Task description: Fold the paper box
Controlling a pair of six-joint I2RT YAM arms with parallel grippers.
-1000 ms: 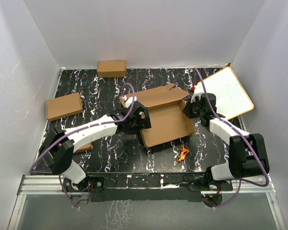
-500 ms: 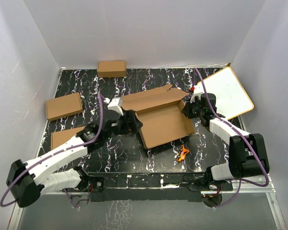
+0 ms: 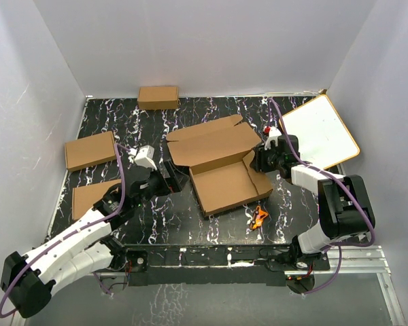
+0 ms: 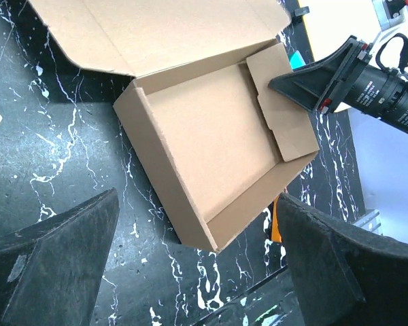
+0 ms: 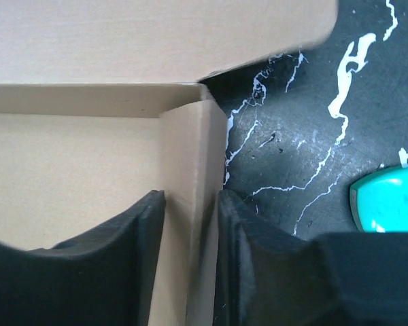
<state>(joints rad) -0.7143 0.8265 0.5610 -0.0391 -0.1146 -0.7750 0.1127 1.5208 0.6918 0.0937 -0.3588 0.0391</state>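
Near the middle of the black, white-veined worktop [image 3: 122,122] lies the paper box [image 3: 221,183], a plain brown corrugated cardboard sheet now standing as a shallow tray. Its wide lid panel lies open, spread toward the far edge.

The step in hand appears to be the setting of the tray's side walls. The right tool [image 3: 260,159] straddles the wall facing the worktop's right edge, close to the corner where the lid hinges. In the right wrist view one finger sits inside the tray and the other outside, both close to the cardboard. Whether they pinch the wall or merely bracket it cannot be told.

The left tool [image 3: 170,178] hovers with its fingers spread wide and nothing between them. It sits just beside the tray's left wall, on the side toward the worktop's left edge, and is clear of the cardboard.

The next move probably calls for the right tool to come away without pulling the wall outward. The lid would then have to swing over the tray toward the near edge and its front flap be tucked in, likely with one tool steadying the tray.
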